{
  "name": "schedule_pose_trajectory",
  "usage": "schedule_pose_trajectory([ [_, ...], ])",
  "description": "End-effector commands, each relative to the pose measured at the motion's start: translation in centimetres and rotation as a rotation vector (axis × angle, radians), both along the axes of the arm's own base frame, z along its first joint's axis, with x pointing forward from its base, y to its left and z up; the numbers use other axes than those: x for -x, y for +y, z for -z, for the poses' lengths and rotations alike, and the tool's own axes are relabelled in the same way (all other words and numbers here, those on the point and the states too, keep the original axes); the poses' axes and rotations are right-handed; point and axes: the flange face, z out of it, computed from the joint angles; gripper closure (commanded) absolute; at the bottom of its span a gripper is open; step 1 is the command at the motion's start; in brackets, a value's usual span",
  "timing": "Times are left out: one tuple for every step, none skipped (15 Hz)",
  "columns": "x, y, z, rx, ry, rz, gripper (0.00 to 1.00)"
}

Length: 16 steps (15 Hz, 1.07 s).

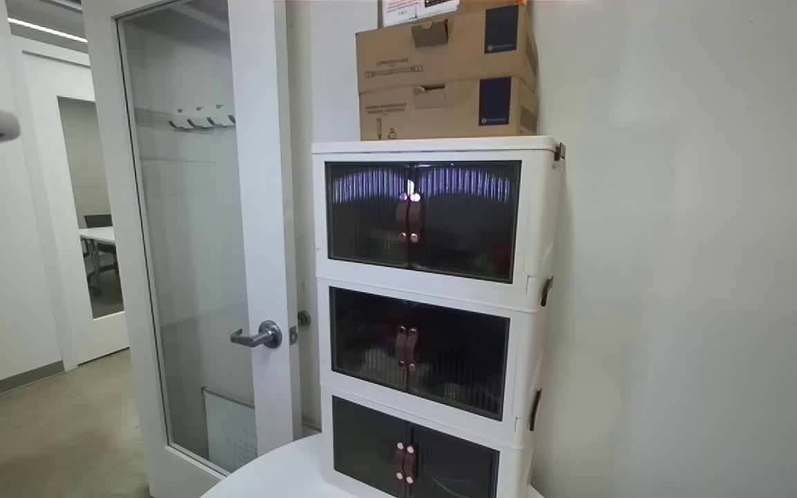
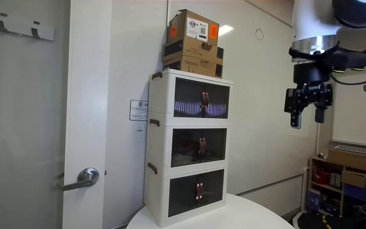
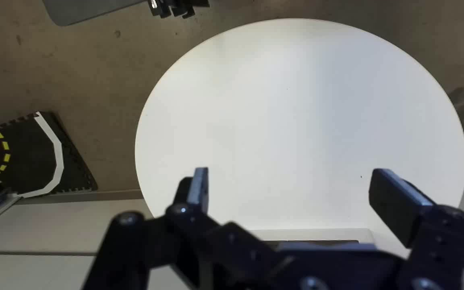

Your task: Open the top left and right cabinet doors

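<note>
Nearest us in the wrist view is the gripper (image 3: 291, 186), its two fingers spread wide with nothing between them; in an exterior view we see it hanging fingertips down, well apart from the cabinet. Of the rest, the largest thing we have is the glazed room door (image 1: 194, 263), which is no part of this job. Then comes the round white table (image 3: 288, 100), and on it the white cabinet (image 2: 157, 146) of three tiers, with cardboard boxes (image 2: 194, 50) stacked on top.

The pair we want fronts the highest tier: the top left door (image 1: 365, 225) and the top right door (image 1: 468, 232), dark panels side by side. Both look closed in both exterior views, so we judge that neither opening is done and both are left. Reflections band the panels, so a slight gap at the seam might escape us.

Smallest are the strap handles (image 1: 415, 218), one on each door, just beside each other. We reckon the next move calls for bringing the gripper to one of them; set so near together, both could be caught at once.
</note>
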Motion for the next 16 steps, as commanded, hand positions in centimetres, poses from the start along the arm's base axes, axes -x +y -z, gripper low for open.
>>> schedule_pose_trajectory([
  [0.0, 0.0, -0.1, 0.000, 0.001, 0.000, 0.00],
  [0.0, 0.0, -0.1, 0.000, 0.001, 0.000, 0.00],
  [0.0, 0.0, -0.1, 0.000, 0.001, 0.000, 0.00],
  [-0.2, 0.0, -0.1, 0.018, -0.011, 0.020, 0.00],
  [-0.5, -0.1, -0.2, 0.030, -0.023, 0.035, 0.00],
  [-1.1, -0.3, -0.4, 0.052, -0.043, 0.066, 0.00],
  [-1.6, -0.4, -0.7, 0.087, -0.075, 0.095, 0.00],
  [-2.4, -0.5, -1.3, 0.129, -0.119, 0.125, 0.00],
  [-3.4, -0.5, -1.8, 0.163, -0.154, 0.145, 0.00],
  [-4.6, -0.5, -2.4, 0.197, -0.199, 0.162, 0.00],
  [-5.5, -0.3, -3.1, 0.233, -0.241, 0.181, 0.00],
  [-6.7, -0.1, -3.8, 0.267, -0.289, 0.197, 0.00],
  [-7.9, 0.1, -4.4, 0.301, -0.338, 0.211, 0.00],
  [-9.3, 0.4, -5.2, 0.327, -0.392, 0.227, 0.00],
  [-10.5, 0.5, -6.0, 0.353, -0.447, 0.245, 0.00],
  [-12.1, 0.7, -6.6, 0.378, -0.505, 0.260, 0.00],
])
